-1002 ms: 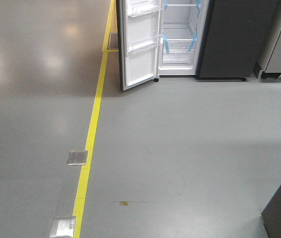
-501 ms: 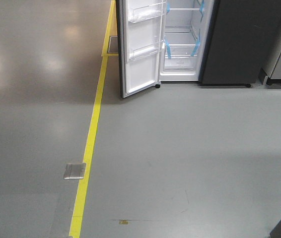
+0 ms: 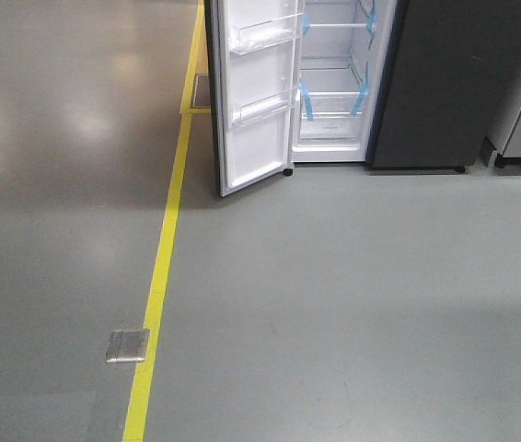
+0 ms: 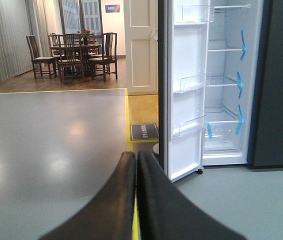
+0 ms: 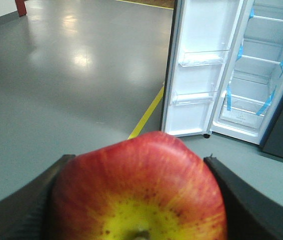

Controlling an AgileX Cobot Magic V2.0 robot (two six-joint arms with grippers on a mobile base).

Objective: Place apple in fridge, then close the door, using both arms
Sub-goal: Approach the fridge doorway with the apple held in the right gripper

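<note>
Yellow floor line [image 3: 159, 276] ran up the left side and ended near the door [image 3: 253, 157]. Door stood wide open, its clear bins looking empty. Right of it the fridge [image 3: 334, 92] interior was exposed: white shelves, blue tape strips, nothing on them that I could see. Dark grey block [image 3: 445, 83] sat just beside the fridge's right side.

Left gripper [image 4: 136, 159]: fingers pressed together, nothing between them. Right gripper [image 5: 136, 162]: jaws spread to the apple's width and clamped on both flanks of the apple [image 5: 139, 200], yellowish end facing the camera. So the apple was up in the right gripper, over open floor and well apart from the fridge.

Handling call: firm, light, waxy skin, so probably slippery. It would likely roll once set down and bruise if squeezed hard. Grip across the widest part looked right. I'd set it on a flat shelf, back from the front edge. Left gripper was free for the door's outer edge.
</note>
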